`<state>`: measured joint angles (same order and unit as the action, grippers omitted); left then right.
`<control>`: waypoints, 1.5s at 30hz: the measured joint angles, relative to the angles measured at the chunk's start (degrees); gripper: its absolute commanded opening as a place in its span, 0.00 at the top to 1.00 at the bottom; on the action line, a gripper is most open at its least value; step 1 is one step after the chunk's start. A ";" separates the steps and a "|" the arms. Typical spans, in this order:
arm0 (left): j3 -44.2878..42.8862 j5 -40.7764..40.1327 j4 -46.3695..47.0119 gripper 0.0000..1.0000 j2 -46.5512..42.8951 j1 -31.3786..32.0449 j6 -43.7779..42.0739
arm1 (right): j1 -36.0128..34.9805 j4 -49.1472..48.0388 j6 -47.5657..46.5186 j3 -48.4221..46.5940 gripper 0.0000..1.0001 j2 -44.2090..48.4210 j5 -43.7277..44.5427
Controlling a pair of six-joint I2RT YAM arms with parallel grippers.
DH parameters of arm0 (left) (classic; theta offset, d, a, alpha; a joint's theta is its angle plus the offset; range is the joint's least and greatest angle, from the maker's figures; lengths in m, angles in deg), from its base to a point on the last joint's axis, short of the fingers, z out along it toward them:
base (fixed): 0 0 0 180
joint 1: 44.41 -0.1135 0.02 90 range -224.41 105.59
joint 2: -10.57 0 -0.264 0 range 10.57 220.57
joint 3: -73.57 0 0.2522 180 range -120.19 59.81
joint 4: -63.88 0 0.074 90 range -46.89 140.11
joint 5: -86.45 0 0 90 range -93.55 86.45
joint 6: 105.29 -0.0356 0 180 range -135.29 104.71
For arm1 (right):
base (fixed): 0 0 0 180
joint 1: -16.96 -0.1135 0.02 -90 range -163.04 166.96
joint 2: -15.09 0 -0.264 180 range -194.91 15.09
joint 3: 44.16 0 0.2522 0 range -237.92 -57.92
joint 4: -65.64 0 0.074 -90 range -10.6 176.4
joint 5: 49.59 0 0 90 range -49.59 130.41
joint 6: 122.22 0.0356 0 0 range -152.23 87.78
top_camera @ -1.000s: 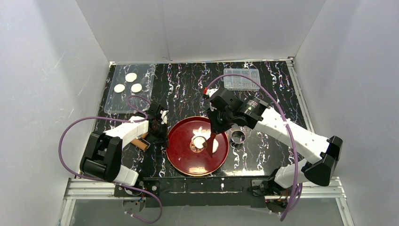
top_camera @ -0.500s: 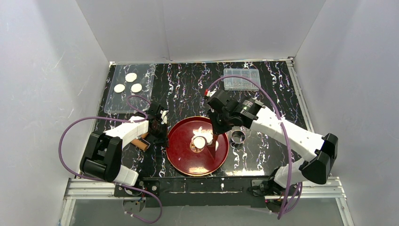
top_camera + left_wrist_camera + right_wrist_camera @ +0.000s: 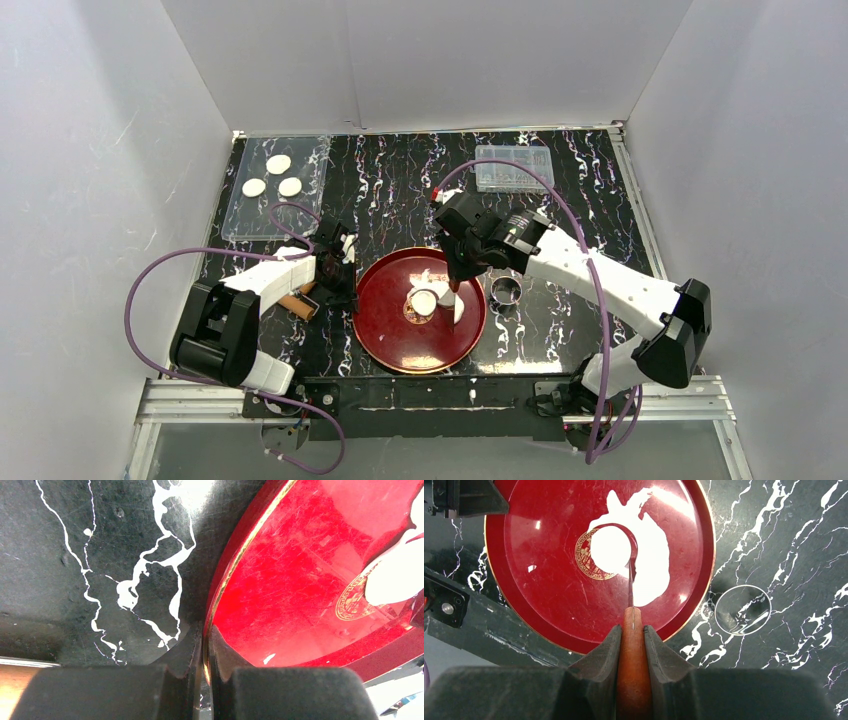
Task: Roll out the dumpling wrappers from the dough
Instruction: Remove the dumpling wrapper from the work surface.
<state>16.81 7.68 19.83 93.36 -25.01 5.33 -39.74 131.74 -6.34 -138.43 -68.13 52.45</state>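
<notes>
The right fingers [image 3: 613, 642] are clenched on a wooden-handled spatula. Its flat blade reaches straight ahead of them to the edge of one cut wrapper [image 3: 610, 550] inside the ragged dough [image 3: 654, 565] sheet on the red plate [image 3: 549, 615]. The left fingers [image 3: 194, 652] pinch the plate's rim between them.

Likely risks:
- The soft disc may stick to the plate or the surrounding scrap, and stretch or tear when lifted.
- The blade may drag the whole sheet along.
- A hard push may slide the plate out of the left pinch.

Three finished wrappers [image 3: 278, 163] lie on a clear tray [image 3: 240, 225], well beyond the left fingers.
</notes>
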 measured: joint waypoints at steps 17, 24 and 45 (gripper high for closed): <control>0.02 0.55 0.94 1.00 0.00 -0.07 0.00 | -0.55 -4.96 -2.34 1.68 0.99 -0.02 4.79; 0.24 1.11 2.16 1.00 -0.04 -0.11 0.02 | -0.68 -6.23 -5.40 1.66 0.99 -0.63 6.47; 0.28 1.68 3.91 1.00 -0.09 -0.13 0.35 | 2.03 -9.01 -9.79 2.80 0.99 -0.46 6.78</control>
<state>17.09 9.36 23.74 93.27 -25.14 5.68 -37.71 122.73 -16.13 -135.63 -68.59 59.22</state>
